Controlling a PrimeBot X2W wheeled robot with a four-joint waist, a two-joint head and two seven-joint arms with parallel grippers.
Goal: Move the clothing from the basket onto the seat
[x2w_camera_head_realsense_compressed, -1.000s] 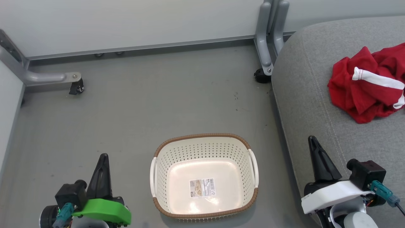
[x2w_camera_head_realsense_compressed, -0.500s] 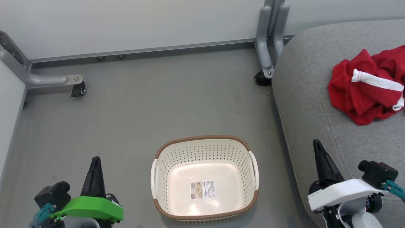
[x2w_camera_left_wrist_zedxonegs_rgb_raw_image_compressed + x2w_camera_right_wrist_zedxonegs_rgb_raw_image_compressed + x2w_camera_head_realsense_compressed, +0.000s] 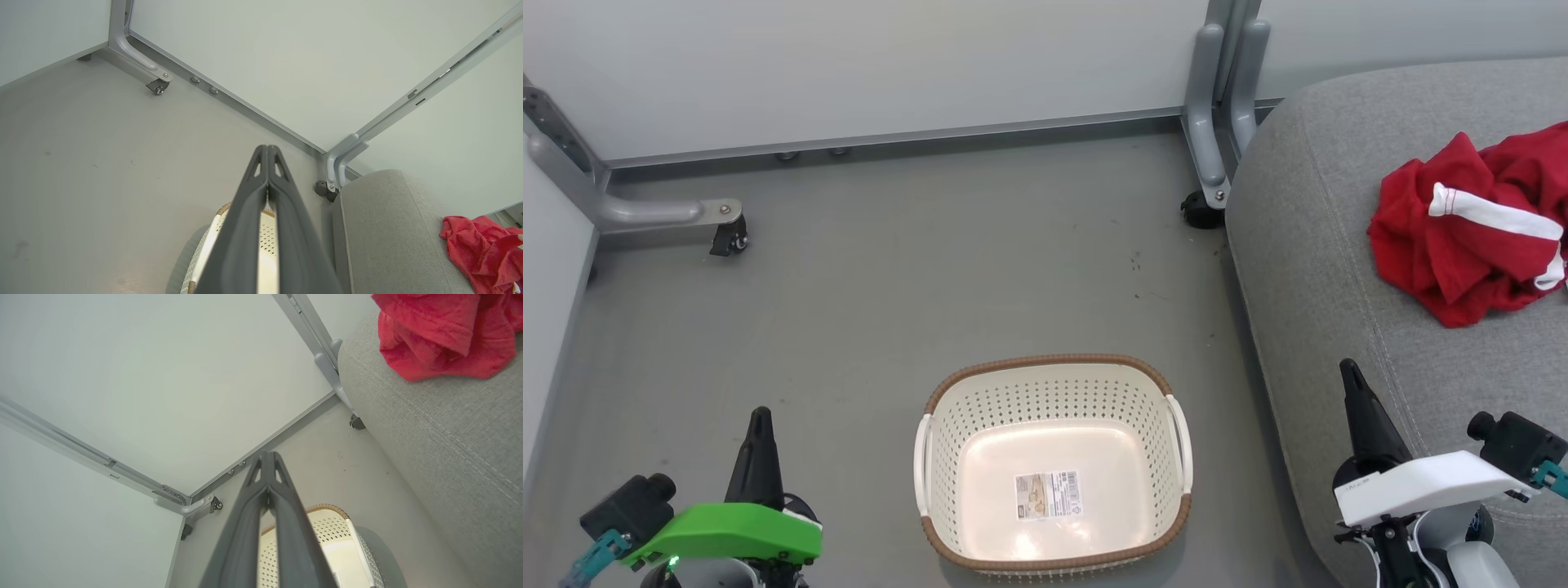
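Observation:
The red clothing [image 3: 1470,229] with a white band lies crumpled on the grey seat [image 3: 1323,269] at the right; it also shows as red clothing [image 3: 482,249] and red clothing [image 3: 441,339] in the wrist views. The cream basket [image 3: 1054,384] with a brown rim stands on the floor, holding nothing but its label. My left gripper [image 3: 760,416] is shut and holds nothing, left of the basket. My right gripper [image 3: 1349,369] is shut too, over the seat's front edge, well below the clothing. Left gripper [image 3: 267,148] and right gripper [image 3: 267,454] fingers press together.
Grey floor [image 3: 890,294] spreads between the white partition walls. A metal frame leg with a caster [image 3: 723,237] stands at the back left, another caster [image 3: 1199,208] by the seat's corner. A low wall panel [image 3: 547,286] runs along the left.
The head camera has shifted slightly, so the scene sits lower. Both grippers have shifted slightly, the left one leftward. The clothing and basket lie unchanged.

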